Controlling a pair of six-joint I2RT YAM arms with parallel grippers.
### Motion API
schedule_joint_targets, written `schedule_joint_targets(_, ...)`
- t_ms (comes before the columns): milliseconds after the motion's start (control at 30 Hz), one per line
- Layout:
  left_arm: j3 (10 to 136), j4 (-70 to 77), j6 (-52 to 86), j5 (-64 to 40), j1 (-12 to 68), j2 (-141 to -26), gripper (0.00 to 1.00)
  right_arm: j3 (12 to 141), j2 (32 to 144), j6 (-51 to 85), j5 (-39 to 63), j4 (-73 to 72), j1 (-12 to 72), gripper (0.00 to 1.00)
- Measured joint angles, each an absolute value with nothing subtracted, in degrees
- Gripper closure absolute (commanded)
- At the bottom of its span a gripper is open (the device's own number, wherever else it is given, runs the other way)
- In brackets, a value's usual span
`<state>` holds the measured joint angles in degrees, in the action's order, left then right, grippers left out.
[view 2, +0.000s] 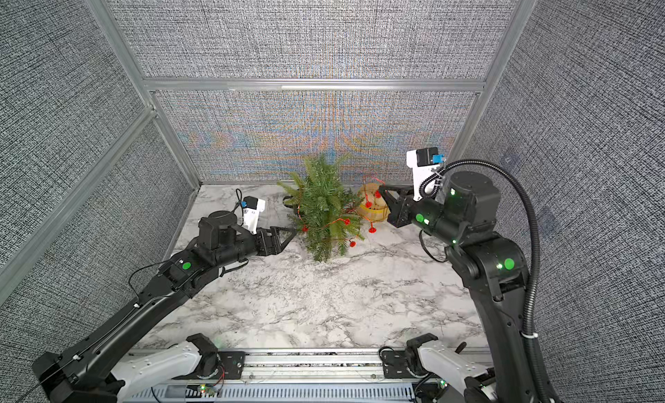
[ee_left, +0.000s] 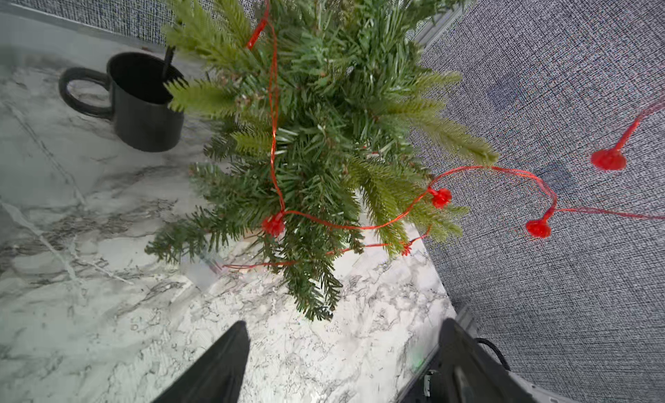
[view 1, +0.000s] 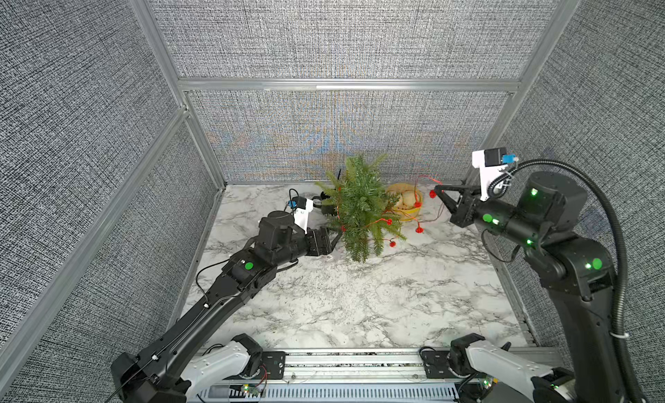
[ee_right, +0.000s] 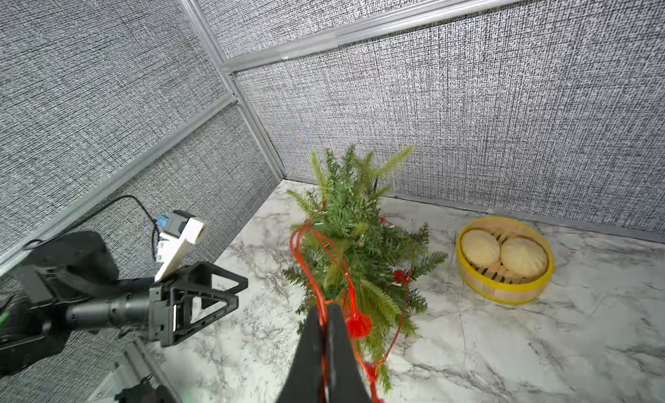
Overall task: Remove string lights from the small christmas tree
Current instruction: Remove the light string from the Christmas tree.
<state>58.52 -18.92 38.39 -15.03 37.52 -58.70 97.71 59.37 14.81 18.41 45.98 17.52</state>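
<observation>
- Right gripper is pinching the lights by the wire, jaws pressed together, raised off to the right of the tree.
- Left gripper is hovering with jaws spread, just beside the tree's lower left branches, nearer the loops.
- Most of the lights are looping around the tree at the back of the table, their free run stretching rightward to the right gripper.

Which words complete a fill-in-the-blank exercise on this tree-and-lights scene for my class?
The right gripper is shut on the red ____ of the string lights.
The left gripper stands ____ beside the small christmas tree, holding nothing.
The mug near the tree is ____ in colour.
The basket holds ____ buns.
Missing words: wire; open; black; two.
</observation>
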Motion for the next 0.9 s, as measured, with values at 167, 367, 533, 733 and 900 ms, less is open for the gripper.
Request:
schedule_joint_targets(167,57.1,-17.6,40.2,-15.1,37.5,-56.6,0.16,95.7,55.8,16.2,19.6,50.4,17.6,1.00)
schedule_joint_targets(367,55.5,-17.4,40.9,-15.1,37.5,-56.1,0.16,94.4,50.5,17.5,20.5,56.4,17.7,1.00)
schedule_joint_targets(533,55.2,-17.1,41.0,-15.2,37.5,-56.6,0.17,92.3,49.4,19.0,21.9,59.2,17.7,1.00)
schedule_joint_targets(733,54.5,-16.4,41.2,-15.1,37.5,-56.5,0.18,83.1,46.0,20.2,22.3,60.2,17.7,1.00)
schedule_joint_targets(900,54.4,-16.4,40.5,-15.0,37.5,-57.1,0.19,71.9,45.3,21.9,21.2,59.0,17.7,1.00)
